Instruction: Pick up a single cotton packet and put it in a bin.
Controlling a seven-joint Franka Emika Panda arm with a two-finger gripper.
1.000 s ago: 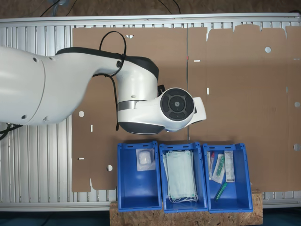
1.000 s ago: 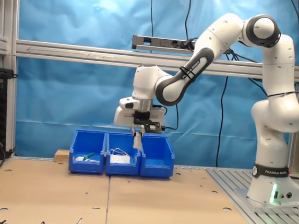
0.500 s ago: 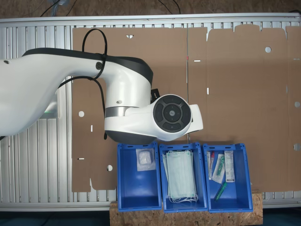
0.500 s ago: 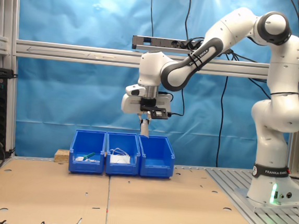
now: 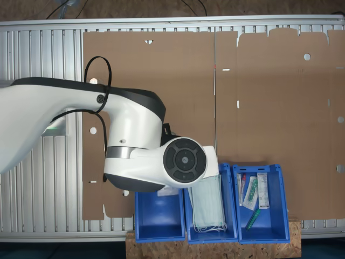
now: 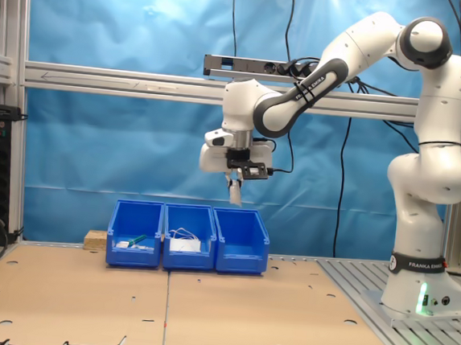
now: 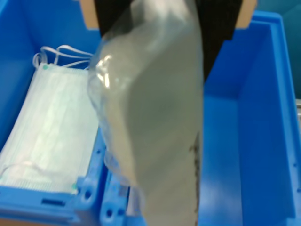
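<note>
In the second exterior view, 3 blue bins sit in a row. Above the bin (image 6: 241, 240) at the row's end nearest the robot base, the gripper (image 6: 234, 191) clamps the hanging cotton packet (image 6: 234, 194). Pickup looks done; lowering and release remain.
</note>
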